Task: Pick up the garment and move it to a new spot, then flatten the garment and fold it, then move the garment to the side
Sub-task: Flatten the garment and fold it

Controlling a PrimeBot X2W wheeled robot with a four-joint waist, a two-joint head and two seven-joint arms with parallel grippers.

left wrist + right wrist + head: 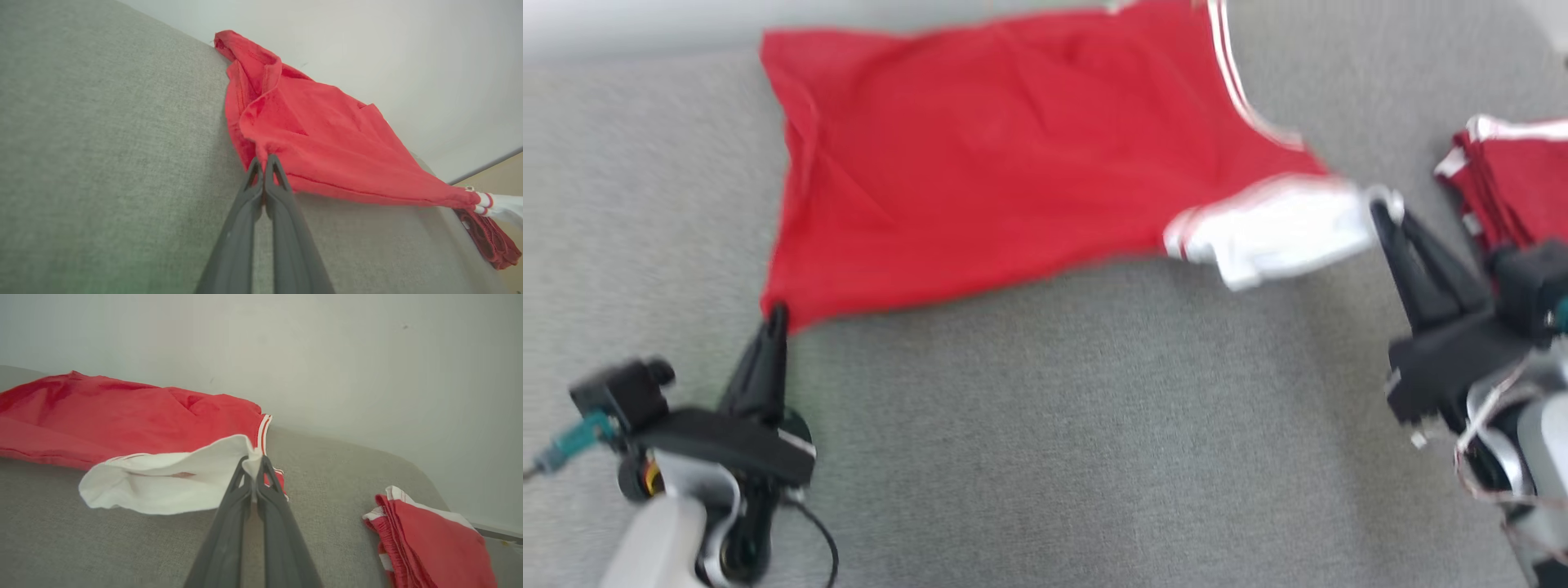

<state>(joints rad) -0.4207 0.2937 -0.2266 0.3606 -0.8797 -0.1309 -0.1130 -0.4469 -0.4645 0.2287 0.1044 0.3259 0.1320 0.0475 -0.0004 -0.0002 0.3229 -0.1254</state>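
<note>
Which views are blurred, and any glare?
Head view: motion-smeared, worst at the white hem of the garment and the right tool. Left wrist view: sharp on the left tool and cloth. Right wrist view: mildly soft, the folded pile blurriest. No glare in any view.

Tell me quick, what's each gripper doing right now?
Left gripper: closed on a corner of the red garment.
Right gripper: closed on that garment's white end.

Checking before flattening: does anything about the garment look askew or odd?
The garment lies skewed, not flat: its white end is curled over at the right end effector, and the far corner is folded on itself.
</note>
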